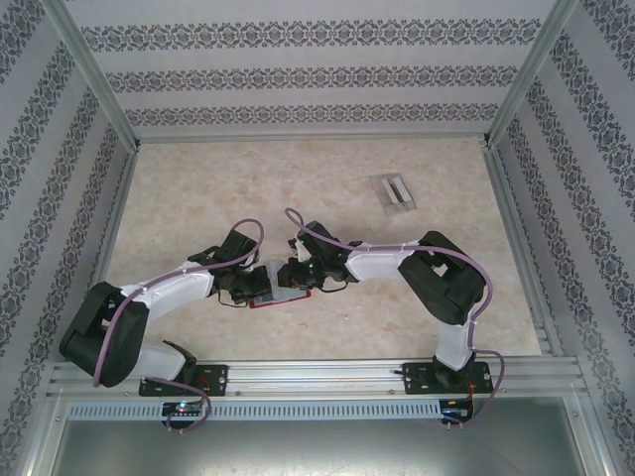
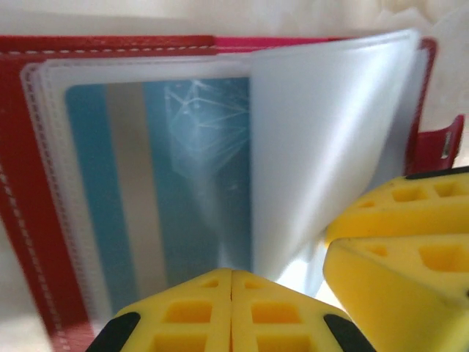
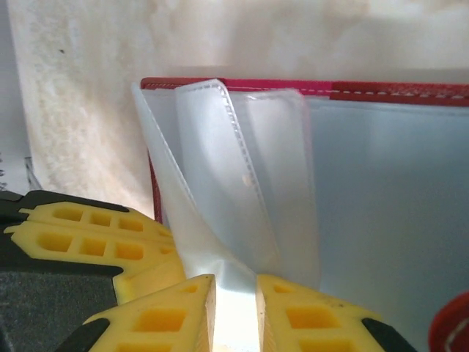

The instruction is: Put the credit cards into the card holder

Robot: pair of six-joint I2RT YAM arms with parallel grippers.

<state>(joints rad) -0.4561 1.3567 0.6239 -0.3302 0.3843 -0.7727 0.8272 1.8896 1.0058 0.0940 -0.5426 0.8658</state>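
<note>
Red wallet (image 2: 18, 183) lies open, a blue card (image 2: 157, 183) pocketed just ahead of the clenched left gripper (image 2: 231, 293); from the other side the right gripper (image 3: 234, 293) stands part open at the clear sleeves

Red card holder (image 2: 15, 220), blue grey-striped card (image 2: 139, 191)

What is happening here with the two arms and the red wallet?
Both arms work over the open red card holder in the middle of the table. The left fingers are shut at one edge of it. The right fingers stand apart beside a lifted clear pocket leaf. A blue card with a grey stripe already sits in a pocket beneath. A translucent tray lies apart, farther back on the right.
</note>
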